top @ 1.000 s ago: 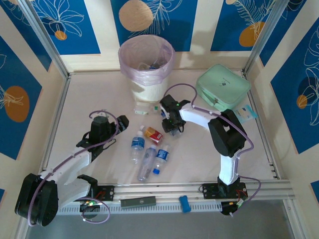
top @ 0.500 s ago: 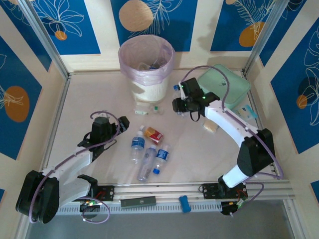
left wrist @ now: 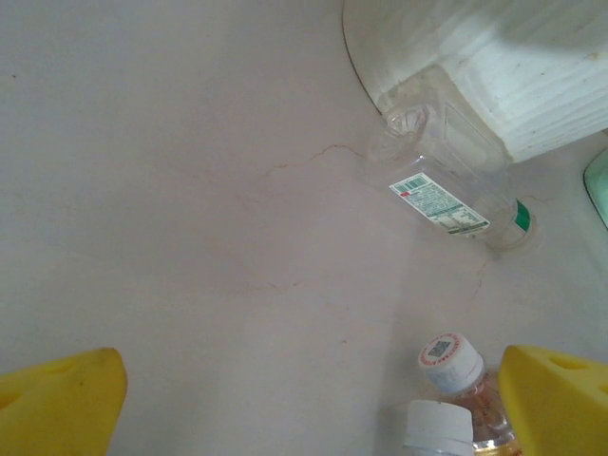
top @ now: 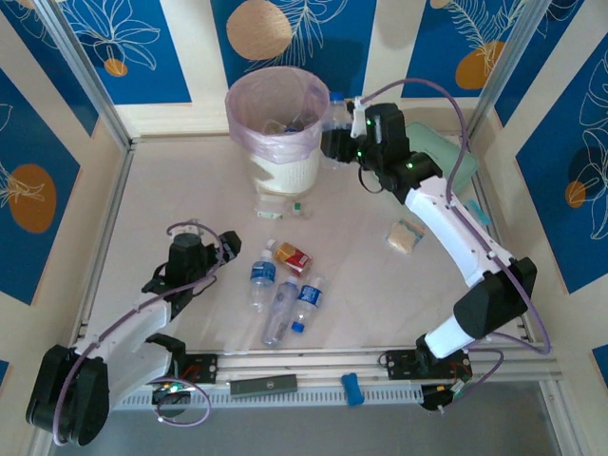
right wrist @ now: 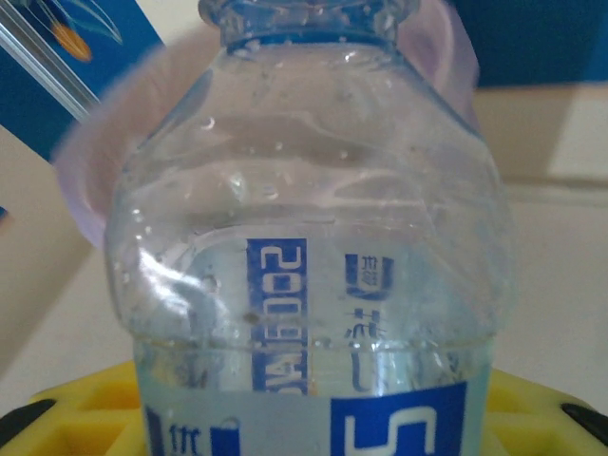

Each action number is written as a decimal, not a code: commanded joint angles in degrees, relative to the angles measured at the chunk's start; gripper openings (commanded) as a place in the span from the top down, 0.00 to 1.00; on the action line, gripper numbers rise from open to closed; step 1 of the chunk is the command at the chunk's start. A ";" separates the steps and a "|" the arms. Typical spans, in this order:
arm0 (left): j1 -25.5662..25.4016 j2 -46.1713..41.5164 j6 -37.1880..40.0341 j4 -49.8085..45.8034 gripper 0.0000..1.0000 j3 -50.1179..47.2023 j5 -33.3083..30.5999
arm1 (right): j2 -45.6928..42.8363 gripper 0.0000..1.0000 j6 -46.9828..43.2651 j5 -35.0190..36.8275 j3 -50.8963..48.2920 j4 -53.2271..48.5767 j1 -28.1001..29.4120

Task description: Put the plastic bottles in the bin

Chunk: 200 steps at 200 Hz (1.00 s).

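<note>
Bright, even light, soft shadows; right-wrist background is blurred.

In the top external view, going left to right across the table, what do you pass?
From the left: left gripper → bin → bottle held in the right gripper → tan packet.

From here the bin [top: 285, 177] reads as white ribbed plastic, lined with a thin, translucent pink film bag [top: 245, 125]. The bottle [right wrist: 313, 285] just beside the bin's rim is clear glossy plastic, beaded with droplets, with a smooth blue printed label. The table [left wrist: 171, 190] at the bin's foot looks matt, pale and hairline-cracked.
</note>
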 commanded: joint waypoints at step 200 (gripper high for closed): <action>1.51 -15.94 5.61 -21.27 0.00 2.07 2.81 | 48.30 0.45 8.98 -11.69 61.90 -5.01 0.15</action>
